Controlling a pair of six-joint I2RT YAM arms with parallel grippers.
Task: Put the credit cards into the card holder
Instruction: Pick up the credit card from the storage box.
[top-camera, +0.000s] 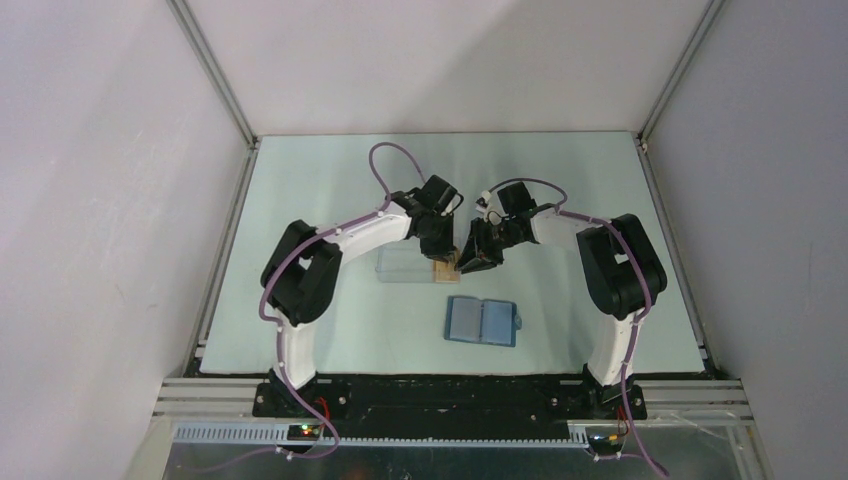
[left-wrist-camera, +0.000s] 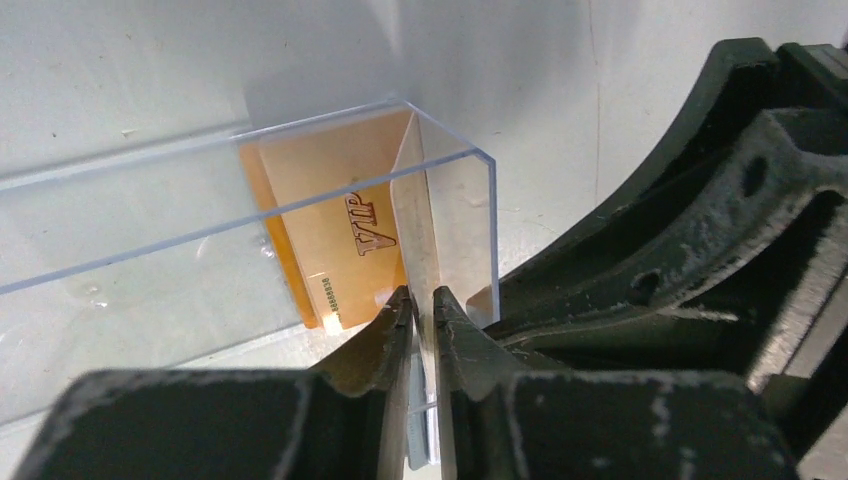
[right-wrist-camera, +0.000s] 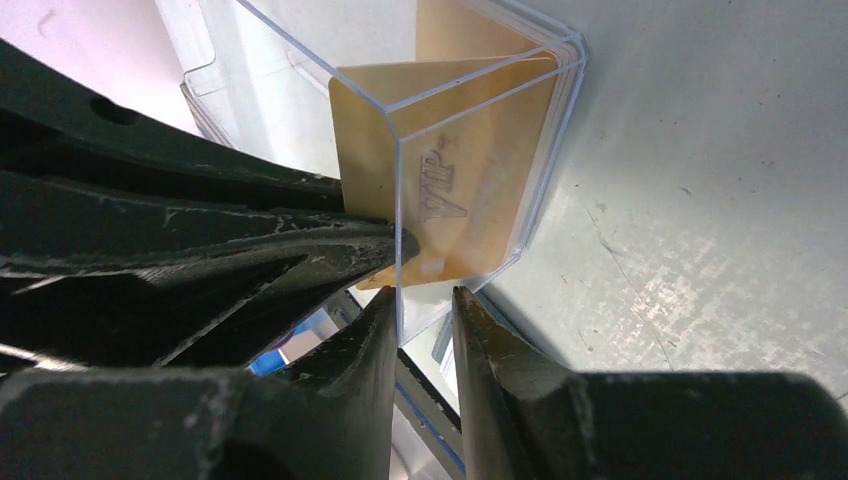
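Nearest the arm bases, the card holder (top-camera: 482, 321) lies flat and open like a book on the worktop (top-camera: 330, 200), its two pale panels facing up, with nothing in it that I can see.

Just beyond it and a little to the left sits a clear box (top-camera: 403, 266), and both arms meet at its right end. Inside that end an orange credit card (left-wrist-camera: 330, 225) marked VIP stands on edge, leaning against the end wall. Whether a second card stands behind it I cannot tell through the reflections.

The left claw (left-wrist-camera: 421, 305) is nearly closed, its tips closing on the card beside the thin clear end wall of the box, not the wall. The right claw (right-wrist-camera: 425, 315) stands partly open astride a corner edge of the same box. There is a gap on one side, so it seems to hold nothing.

The card looks light, thin, stiff and glossy, and likely to slip against smooth plastic. The best hold is probably a pinch across its two faces, along the edge that rises toward the box's open top. The box itself looks light enough to slide or tip unless it is steadied.
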